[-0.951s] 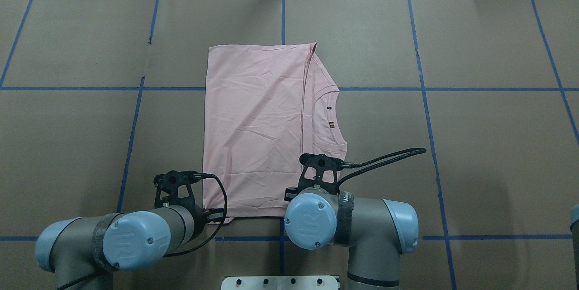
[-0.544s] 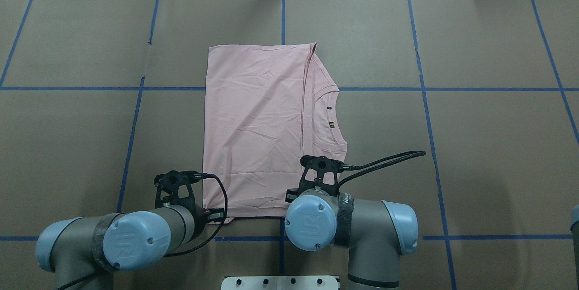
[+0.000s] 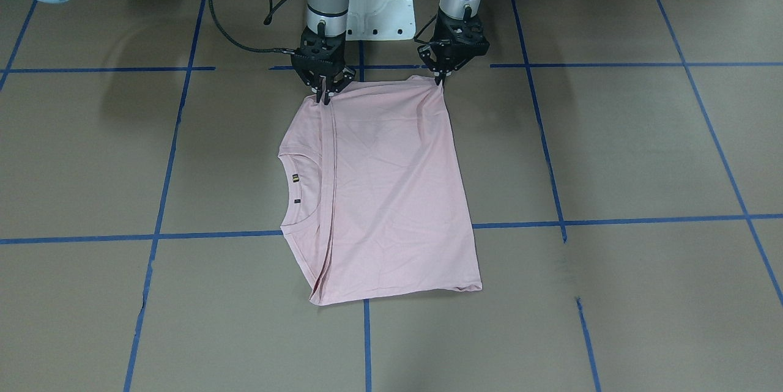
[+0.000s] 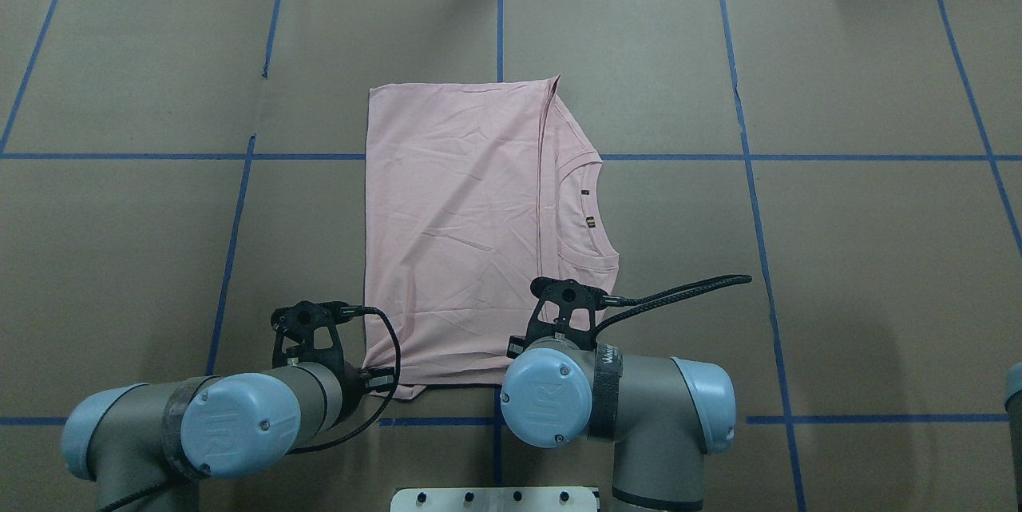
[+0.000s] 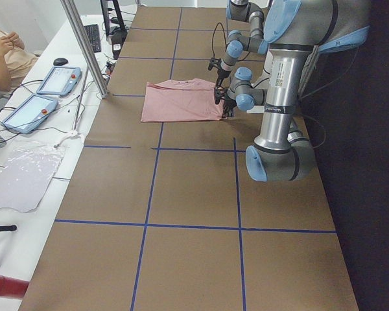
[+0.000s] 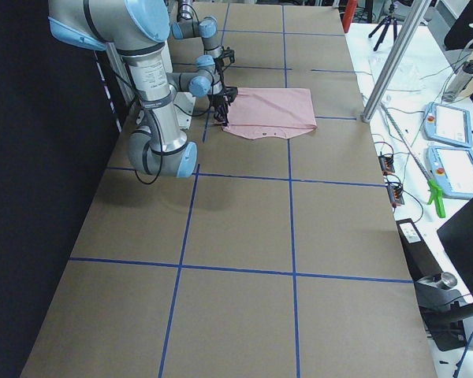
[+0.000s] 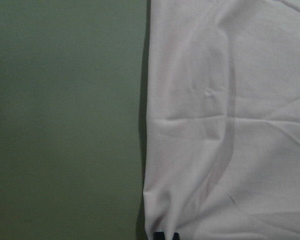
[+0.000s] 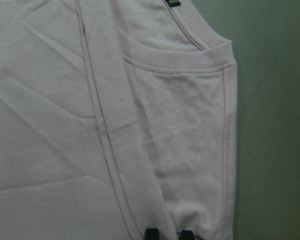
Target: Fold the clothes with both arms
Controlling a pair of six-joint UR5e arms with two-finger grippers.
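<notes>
While flat, T-shirt [image 3: 391, 196] in left gripper, right one closing on it

Left claw [image 3: 439, 79] and right claw [image 3: 323, 97] low, downward-pointing, left pinched closed, right still closing (side by side)

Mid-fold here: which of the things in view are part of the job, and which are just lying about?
Part of the job:
- pink T-shirt
- left gripper, shut on the shirt's edge nearest the robot
- right gripper, still closing on that same edge

Lying about, off to the side:
- near tablet
- far tablet
- keyboard
- plastic sheet
</notes>
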